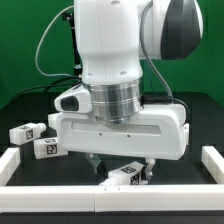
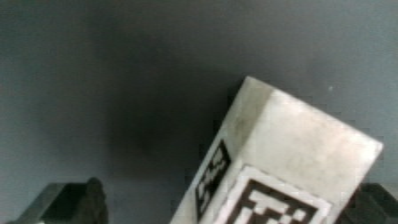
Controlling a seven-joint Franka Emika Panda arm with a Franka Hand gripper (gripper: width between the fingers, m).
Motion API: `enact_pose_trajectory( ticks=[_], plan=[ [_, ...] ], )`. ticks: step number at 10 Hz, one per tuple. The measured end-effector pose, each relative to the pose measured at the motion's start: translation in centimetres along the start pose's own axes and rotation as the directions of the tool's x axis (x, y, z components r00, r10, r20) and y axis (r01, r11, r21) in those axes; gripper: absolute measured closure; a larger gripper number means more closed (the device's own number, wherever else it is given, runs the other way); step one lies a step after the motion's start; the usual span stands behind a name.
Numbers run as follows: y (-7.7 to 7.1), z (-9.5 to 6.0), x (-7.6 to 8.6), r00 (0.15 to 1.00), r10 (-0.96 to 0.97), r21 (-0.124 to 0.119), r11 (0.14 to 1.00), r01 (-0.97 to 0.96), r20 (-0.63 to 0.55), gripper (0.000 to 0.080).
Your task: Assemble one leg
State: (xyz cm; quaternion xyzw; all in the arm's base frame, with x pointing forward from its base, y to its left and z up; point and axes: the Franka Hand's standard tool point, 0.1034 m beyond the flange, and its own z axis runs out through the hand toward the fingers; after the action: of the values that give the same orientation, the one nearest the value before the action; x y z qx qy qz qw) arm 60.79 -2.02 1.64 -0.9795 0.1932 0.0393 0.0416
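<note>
A leg [image 1: 126, 175], a small white block with black-and-white tags, lies on the dark table near the front rail. My gripper [image 1: 122, 168] hangs right over it, with one finger on each side. In the wrist view the leg [image 2: 285, 150] fills the lower right, tilted, with its tag face showing. One dark finger [image 2: 71, 203] stands clear of the leg with a gap of table between them. The other finger is mostly cut off at the picture's edge. The jaws stand open around the leg.
Two more legs [image 1: 28, 130] [image 1: 46, 149] lie at the exterior view's left. A white rail [image 1: 110, 196] runs along the front, with side pieces at the left [image 1: 10, 163] and right [image 1: 211, 163]. The arm's body hides the middle of the table.
</note>
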Motion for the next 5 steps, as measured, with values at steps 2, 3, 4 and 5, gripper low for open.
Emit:
enact_pose_trajectory(
  ticks=[2,3,4,5],
  plan=[
    [0.02,0.07,-0.04,1.0,0.0,0.0,1.0,0.0,0.001,0.0265],
    [0.03,0.07,-0.04,1.0,0.0,-0.001,1.0,0.0,0.001,0.0478],
    [0.07,0.06,-0.02,1.0,0.001,-0.001,1.0,-0.001,0.0,0.0515],
    [0.75,0.03,-0.34,1.0,0.012,-0.004,1.0,-0.012,0.0,0.0515]
  ],
)
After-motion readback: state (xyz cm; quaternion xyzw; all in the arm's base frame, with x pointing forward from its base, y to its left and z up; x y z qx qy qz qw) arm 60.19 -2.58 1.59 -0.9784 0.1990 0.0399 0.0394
